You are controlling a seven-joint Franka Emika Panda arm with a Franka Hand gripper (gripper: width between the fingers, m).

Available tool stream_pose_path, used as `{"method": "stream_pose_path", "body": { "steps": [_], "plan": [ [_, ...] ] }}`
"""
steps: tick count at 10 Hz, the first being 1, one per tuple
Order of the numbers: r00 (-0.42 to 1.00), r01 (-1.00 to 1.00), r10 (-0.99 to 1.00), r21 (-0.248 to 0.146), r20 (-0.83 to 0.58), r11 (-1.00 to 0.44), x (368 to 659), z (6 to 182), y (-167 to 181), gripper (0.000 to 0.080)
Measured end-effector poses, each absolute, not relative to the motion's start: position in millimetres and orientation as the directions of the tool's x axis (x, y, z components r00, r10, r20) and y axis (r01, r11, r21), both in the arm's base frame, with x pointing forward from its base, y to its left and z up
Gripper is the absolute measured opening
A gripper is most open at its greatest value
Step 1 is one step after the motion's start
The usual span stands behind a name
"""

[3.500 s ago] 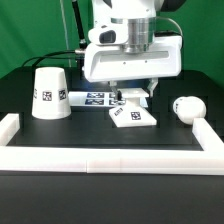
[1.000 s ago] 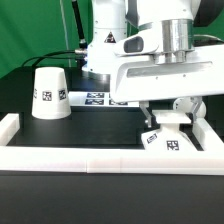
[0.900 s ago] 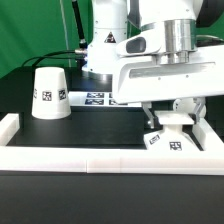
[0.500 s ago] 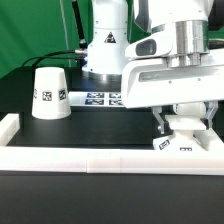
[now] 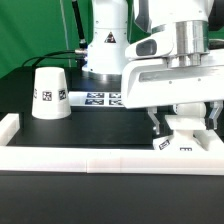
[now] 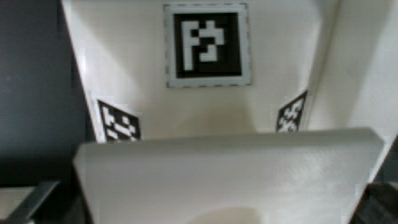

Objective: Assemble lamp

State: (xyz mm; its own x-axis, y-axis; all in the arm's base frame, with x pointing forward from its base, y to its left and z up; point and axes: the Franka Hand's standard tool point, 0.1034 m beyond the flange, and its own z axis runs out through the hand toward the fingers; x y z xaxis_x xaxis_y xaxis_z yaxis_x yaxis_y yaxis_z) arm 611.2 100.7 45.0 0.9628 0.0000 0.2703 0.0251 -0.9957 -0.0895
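Note:
The lamp base (image 5: 176, 146), a white flared block with black-and-white tags, sits tilted in the front corner at the exterior view's right, against the border rail. My gripper (image 5: 185, 128) stands over it, its fingers (image 5: 155, 122) open at the base's two sides. In the wrist view the base (image 6: 143, 100) fills the picture, with its near end between my gripper's (image 6: 217, 205) jaws. The tapered shade (image 5: 48, 92) stands at the back on the exterior view's left, apart from me. The bulb is partly hidden.
The white border rail (image 5: 90, 161) runs along the front, with raised ends at the exterior view's left (image 5: 8, 126) and right (image 5: 212, 142). The marker board (image 5: 98, 98) lies at the back behind my hand. The arm's body blocks the back at the exterior view's right.
My gripper has carried the base from the middle of the table toward the exterior view's right and forward into the rail corner. In the last half second its fingers opened.

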Motion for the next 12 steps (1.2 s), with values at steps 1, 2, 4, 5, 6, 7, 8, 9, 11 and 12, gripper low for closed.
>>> {"method": "stream_pose_path", "body": {
  "steps": [1, 2, 4, 5, 6, 7, 8, 9, 11, 12],
  "plan": [
    [0.963, 0.034, 0.01, -0.085, 0.268, -0.996, 606, 48.5, 98, 0.0698],
    [0.966, 0.04, 0.017, -0.083, 0.259, -0.996, 593, 54.1, 100, 0.0698],
    [0.971, 0.047, 0.027, -0.08, 0.239, -0.996, 568, 65.1, 105, 0.0698],
    [0.972, 0.047, 0.027, -0.078, 0.235, -0.996, 562, 68.5, 104, 0.0698],
    [0.973, 0.037, 0.017, -0.083, 0.23, -0.996, 556, 69.8, 106, 0.0698],
    [0.973, 0.044, 0.024, -0.082, 0.231, -0.996, 557, 69.4, 106, 0.0698],
    [0.973, 0.043, 0.024, -0.082, 0.23, -0.996, 557, 68.7, 106, 0.0698],
    [0.974, 0.037, 0.017, -0.084, 0.226, -0.996, 556, 68.1, 105, 0.0698],
    [0.972, 0.005, -0.019, -0.101, 0.235, -0.995, 546, 66.3, 118, 0.0698],
    [0.974, 0.023, 0.0, -0.099, 0.226, -0.995, 533, 63.8, 127, 0.0698]
  ]
}}
